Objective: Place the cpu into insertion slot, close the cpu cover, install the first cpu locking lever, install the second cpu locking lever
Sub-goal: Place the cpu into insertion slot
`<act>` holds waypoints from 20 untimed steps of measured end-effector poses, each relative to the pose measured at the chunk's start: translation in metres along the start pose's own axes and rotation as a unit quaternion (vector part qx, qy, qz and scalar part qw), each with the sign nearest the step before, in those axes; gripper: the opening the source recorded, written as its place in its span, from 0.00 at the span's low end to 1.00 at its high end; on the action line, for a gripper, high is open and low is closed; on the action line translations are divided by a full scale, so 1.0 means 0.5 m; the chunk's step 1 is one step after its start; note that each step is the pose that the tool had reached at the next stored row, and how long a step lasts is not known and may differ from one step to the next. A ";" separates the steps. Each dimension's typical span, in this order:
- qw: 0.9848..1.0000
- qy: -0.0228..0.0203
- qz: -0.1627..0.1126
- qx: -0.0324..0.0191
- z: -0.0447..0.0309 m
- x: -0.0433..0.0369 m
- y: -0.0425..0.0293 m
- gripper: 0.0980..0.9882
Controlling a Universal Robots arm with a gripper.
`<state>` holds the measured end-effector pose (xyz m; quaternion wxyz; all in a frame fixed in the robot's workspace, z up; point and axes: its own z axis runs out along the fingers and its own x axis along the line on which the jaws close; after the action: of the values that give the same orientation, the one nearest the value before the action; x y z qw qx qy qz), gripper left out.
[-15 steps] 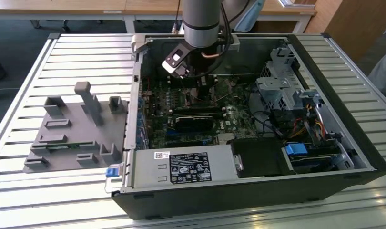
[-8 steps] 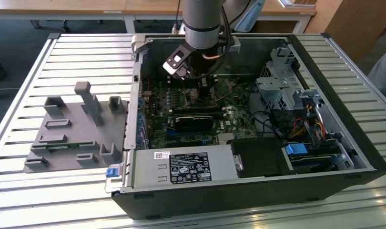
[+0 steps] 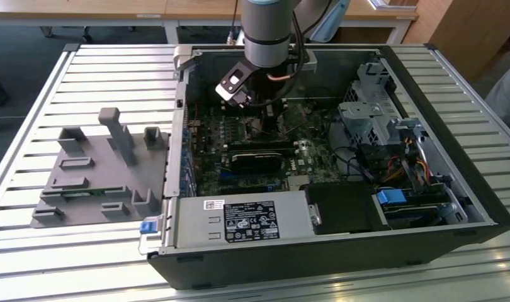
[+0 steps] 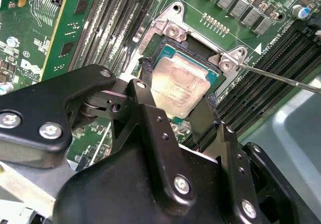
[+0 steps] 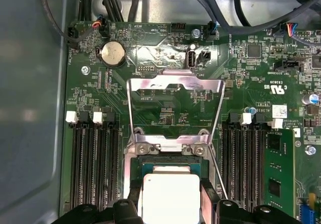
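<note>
Two black fingers (image 4: 146, 91) of the gripper (image 4: 176, 91) bracket the cpu (image 4: 179, 78), one against each of two opposite edges. The gripper therefore reads as clamped on the chip rather than spread clear of it. The cpu lies directly between the fingertips, flat, with its silvery top facing back toward the wrist. It sits within the rim of the insertion slot (image 5: 169, 160); whether it is fully seated or held just above cannot be told. Being near square, it offers no long axis, and the grip runs across one pair of sides. Just beyond the fingertips, on the far side of the socket from the palm, the cpu cover (image 5: 175, 85) stands swung open, clear of the chip. One thin locking lever (image 4: 281, 79) angles away to the gripper's side, seemingly unlatched.
</note>
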<state>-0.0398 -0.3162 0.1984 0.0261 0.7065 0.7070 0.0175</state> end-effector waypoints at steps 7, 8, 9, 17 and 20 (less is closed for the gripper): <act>1.000 0.000 0.000 0.000 0.007 0.000 0.000 0.50; 1.000 0.000 0.000 0.000 0.008 0.000 0.000 0.50; 1.000 0.000 0.000 0.000 0.009 0.000 -0.001 0.50; 1.000 0.000 0.000 0.000 0.011 0.000 -0.001 0.51; 1.000 0.000 0.000 0.000 0.011 0.000 -0.001 0.58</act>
<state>-0.0398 -0.3162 0.1928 0.0264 0.7065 0.7070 0.0171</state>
